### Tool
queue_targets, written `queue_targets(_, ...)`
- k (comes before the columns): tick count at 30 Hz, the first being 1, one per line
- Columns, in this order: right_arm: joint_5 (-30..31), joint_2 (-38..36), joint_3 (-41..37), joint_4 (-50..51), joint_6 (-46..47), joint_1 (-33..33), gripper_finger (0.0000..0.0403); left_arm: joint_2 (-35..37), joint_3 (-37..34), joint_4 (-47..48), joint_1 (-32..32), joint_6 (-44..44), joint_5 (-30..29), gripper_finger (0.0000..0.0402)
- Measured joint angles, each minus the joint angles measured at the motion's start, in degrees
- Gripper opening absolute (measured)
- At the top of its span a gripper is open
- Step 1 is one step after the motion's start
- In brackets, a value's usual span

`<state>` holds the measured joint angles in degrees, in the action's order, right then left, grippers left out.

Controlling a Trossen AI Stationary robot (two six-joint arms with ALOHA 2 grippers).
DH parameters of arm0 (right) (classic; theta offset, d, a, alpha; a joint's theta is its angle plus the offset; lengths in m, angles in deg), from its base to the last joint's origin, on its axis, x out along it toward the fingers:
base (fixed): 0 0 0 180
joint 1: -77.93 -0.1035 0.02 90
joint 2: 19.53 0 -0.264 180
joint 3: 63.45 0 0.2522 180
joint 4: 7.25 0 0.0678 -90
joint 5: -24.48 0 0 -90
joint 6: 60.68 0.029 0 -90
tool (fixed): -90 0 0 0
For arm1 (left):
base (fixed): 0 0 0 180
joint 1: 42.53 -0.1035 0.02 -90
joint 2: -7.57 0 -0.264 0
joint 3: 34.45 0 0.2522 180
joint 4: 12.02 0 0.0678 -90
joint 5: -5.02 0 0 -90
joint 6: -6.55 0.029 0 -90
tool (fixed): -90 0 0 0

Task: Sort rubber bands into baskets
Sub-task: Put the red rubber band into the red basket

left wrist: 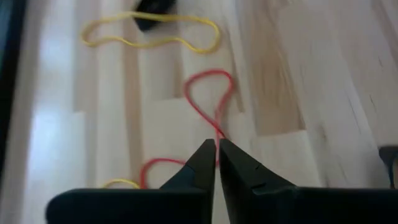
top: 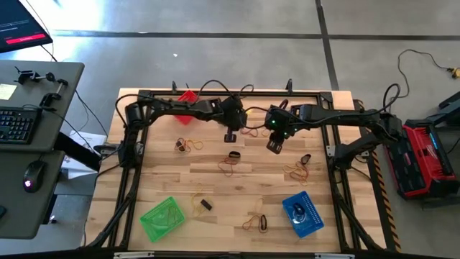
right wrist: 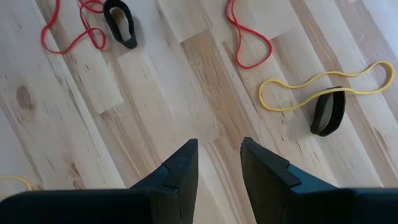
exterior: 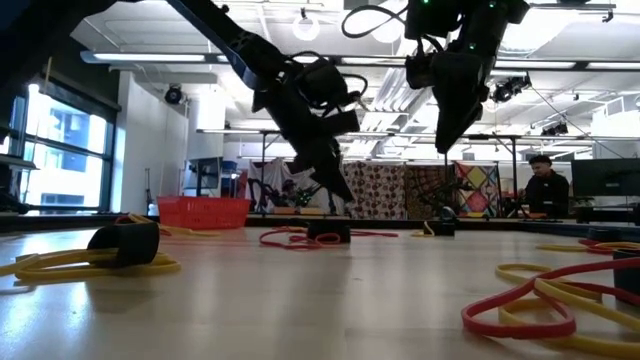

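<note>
Left gripper (left wrist: 216,155) moves nearly shut above the red rubber band (left wrist: 208,102) lying on the table, right gripper (right wrist: 217,162) hovers part-open and empty, and that thin loop could slip free on the lift.

The left gripper (left wrist: 216,163) is being held low with fingers nearly closed, while the right gripper (right wrist: 217,163) is being held higher, fingers parted.

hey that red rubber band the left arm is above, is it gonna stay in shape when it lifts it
Probably not. The red rubber band is a thin, crooked loop lying flat, so it should droop limp from the left end effector. It looks very light. If pinched on one thin strand, it might slip free.
</note>
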<state>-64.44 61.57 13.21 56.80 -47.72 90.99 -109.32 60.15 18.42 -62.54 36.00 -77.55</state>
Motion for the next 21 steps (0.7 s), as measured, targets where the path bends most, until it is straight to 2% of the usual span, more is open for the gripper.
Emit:
queue_targets(11, -1.0, 0.0, 0.0, -0.4, 0.1, 0.0, 0.011, -3.6, 0.0, -4.1, 2.0, 1.7, -3.2, 0.0123)
queue_targets(21, -1.1, 0.0, 0.0, -0.9, 0.1, 0.0, 0.011, -6.9, 0.0, -6.3, 1.9, 1.1, -6.7, 0.0135)
